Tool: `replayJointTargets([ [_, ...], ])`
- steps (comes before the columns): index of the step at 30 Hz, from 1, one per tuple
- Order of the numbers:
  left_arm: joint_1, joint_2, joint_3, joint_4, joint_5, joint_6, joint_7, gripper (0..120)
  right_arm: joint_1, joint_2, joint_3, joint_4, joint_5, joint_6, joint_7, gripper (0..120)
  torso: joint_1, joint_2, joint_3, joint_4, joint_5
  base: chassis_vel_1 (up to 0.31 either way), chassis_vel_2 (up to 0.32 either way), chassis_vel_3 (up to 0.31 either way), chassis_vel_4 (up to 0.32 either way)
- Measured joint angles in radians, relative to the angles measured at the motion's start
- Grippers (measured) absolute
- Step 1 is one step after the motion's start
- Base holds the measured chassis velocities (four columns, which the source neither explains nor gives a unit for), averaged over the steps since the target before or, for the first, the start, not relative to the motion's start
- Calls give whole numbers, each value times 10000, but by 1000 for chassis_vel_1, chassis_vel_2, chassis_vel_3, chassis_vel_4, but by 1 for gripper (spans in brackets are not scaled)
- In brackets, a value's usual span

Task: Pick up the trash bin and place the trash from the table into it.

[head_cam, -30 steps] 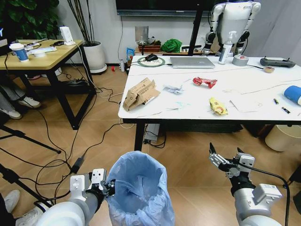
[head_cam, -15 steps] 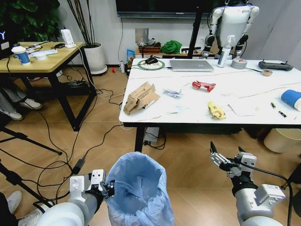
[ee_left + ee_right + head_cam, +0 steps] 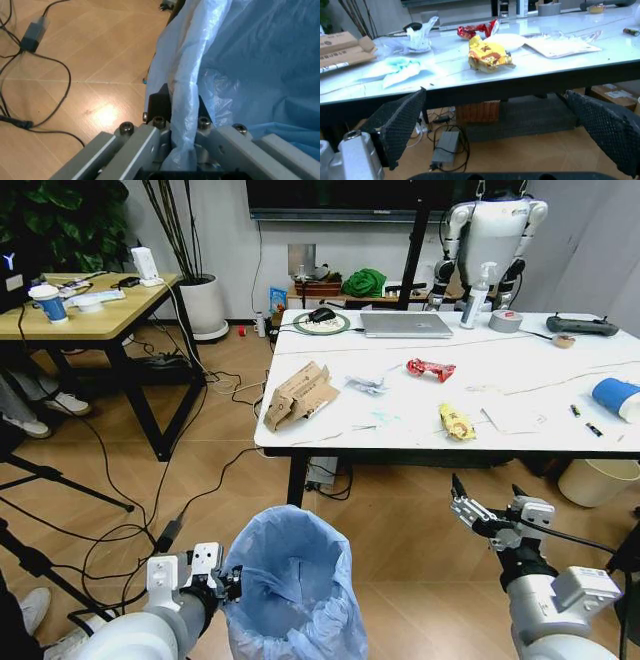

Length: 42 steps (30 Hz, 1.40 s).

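Metal fingers of the left gripper (image 3: 222, 580) pinch the rim of the trash bin (image 3: 290, 580) at its 9 o'clock side. The left wrist view shows them closed tight on a fold of the blue bag (image 3: 187, 97). The bin's mouth is wide open, and the blue bag is puffed around its edge. It sits low in front of the robot, near the 6 o'clock edge of the head view.

Off at about 3 o'clock from the bin, the right gripper (image 3: 489, 505) hangs in the air with its two black fingers spread wide and nothing in them. It is lower than the table (image 3: 520, 442) and a bit in front of its near edge. Bare wood floor lies between the bin and the table legs.

Up on the white top lies the trash. The torn cardboard box (image 3: 298, 393) sits near the left corner, close to the near edge. The yellow wrapper (image 3: 455, 420) is also close to that edge, just ahead of the right gripper. The red wrapper (image 3: 430, 367) and crumpled clear plastic (image 3: 366, 383) lie more in the middle. The white paper (image 3: 514, 418) is to the right, and the blue paper cup (image 3: 615, 396) lies at the far right edge.
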Motion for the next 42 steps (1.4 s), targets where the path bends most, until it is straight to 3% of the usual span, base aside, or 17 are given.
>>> replayJointTargets([
  [11,1,-77,-216,0,-140,0,0,0,350,-241,2,-722,-152,212,-212,100,200,473,274,0,1,0,0,0,0],
  [42,362,-467,-597,0,-266,0,182,0,938,-1134,-86,-423,1400,-233,390,100,767,1795,1030,0,1,0,0,0,0],
])
